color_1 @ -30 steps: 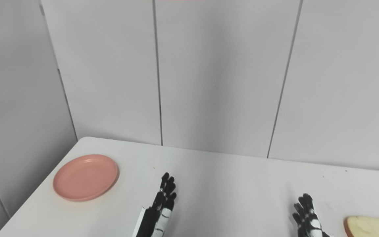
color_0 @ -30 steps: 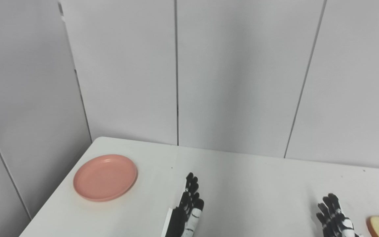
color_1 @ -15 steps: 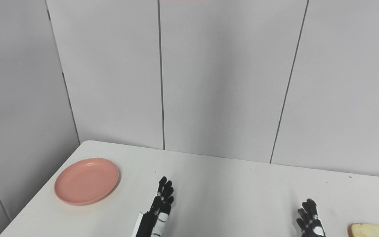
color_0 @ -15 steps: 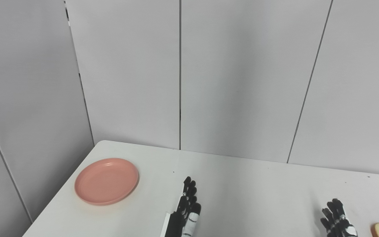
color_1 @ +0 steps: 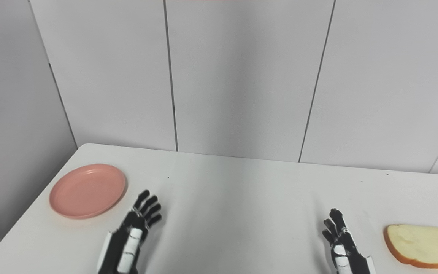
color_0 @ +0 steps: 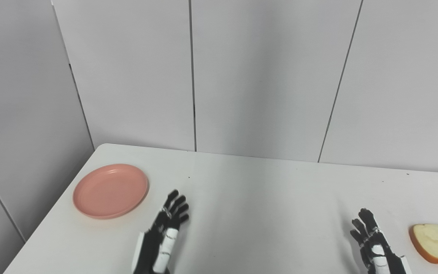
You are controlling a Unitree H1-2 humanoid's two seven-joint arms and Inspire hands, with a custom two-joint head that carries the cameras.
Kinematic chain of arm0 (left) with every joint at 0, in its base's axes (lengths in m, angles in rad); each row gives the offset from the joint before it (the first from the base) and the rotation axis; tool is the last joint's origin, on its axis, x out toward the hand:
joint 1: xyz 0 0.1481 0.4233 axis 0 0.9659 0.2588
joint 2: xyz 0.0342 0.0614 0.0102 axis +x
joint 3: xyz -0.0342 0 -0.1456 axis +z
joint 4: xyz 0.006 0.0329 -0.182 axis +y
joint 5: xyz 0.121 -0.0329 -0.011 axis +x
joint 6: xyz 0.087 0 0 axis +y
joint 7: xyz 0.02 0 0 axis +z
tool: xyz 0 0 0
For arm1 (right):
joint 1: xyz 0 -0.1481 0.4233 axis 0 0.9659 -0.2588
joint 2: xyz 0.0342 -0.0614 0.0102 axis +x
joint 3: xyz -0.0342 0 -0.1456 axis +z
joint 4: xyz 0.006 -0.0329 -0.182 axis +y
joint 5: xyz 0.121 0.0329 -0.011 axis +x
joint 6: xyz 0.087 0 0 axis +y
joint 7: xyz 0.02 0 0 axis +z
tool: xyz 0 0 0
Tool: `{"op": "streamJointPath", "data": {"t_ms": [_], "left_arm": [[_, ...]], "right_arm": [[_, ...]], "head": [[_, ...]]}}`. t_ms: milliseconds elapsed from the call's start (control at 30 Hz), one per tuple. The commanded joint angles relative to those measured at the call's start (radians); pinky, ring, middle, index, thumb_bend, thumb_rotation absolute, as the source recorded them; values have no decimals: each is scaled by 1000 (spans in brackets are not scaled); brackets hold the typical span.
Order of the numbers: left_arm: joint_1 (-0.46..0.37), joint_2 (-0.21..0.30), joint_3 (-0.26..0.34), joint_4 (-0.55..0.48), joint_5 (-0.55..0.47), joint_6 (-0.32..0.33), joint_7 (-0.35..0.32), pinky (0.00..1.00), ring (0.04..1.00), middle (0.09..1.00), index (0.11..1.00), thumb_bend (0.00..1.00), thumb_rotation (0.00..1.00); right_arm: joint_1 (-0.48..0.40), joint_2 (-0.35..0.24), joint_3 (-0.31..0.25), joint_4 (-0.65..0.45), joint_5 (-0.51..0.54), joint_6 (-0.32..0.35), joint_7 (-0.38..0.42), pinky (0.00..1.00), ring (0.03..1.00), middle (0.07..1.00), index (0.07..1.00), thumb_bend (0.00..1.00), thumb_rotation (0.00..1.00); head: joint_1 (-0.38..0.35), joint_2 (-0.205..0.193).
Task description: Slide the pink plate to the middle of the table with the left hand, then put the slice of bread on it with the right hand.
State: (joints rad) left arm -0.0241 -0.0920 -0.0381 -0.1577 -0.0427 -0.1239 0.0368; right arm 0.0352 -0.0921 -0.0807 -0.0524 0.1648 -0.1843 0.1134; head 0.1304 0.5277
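A wall of smooth, pale grey panels (color_0: 264,76), split by thin dark vertical seams, rises behind a white table (color_0: 264,198) whose matte top has a rounded far-left corner and a few tiny dark specks. On the table's left side, near that corner, sits the pink plate (color_0: 110,190), a round, shallow dish with a low raised rim and a dull, even finish; nothing lies on it. At the right edge of the table lies the slice of bread (color_1: 418,242), flat, pale and porous in the crumb, with a thin golden-brown crust curving round its near side. The left hand (color_1: 137,224), black with white segments, reaches over the table just right of the plate and short of its rim, fingers spread and holding nothing. The right hand (color_1: 340,243), of the same black-and-white build, hovers near the bread's left side without touching it, fingers extended, apart and empty.
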Motion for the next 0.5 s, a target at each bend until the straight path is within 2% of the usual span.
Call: {"op": "streamJointPath", "data": {"t_ms": [0, 133, 300, 467], "left_arm": [[-89, 18, 16, -34, 9, 6, 2, 801, 841, 862, 848, 896, 810], [-169, 65, 61, -37, -19, 63, -6, 794, 825, 853, 847, 967, 828], [-246, 133, 112, -26, -75, 122, -29, 815, 857, 868, 860, 927, 844], [-318, 215, 171, -14, -141, 184, -49, 827, 881, 873, 848, 959, 851]], "right_arm": [[128, 40, 16, 91, 9, 16, -3, 933, 940, 959, 928, 826, 897], [128, 37, 14, 91, 16, 21, 0, 926, 936, 954, 923, 837, 883], [127, 32, 13, 97, 15, 13, 0, 917, 931, 953, 921, 827, 890], [126, 32, 10, 102, 22, 12, 3, 920, 928, 950, 915, 836, 877]], "head": [[3, 3], [7, 3], [13, 3], [17, 0]]}}
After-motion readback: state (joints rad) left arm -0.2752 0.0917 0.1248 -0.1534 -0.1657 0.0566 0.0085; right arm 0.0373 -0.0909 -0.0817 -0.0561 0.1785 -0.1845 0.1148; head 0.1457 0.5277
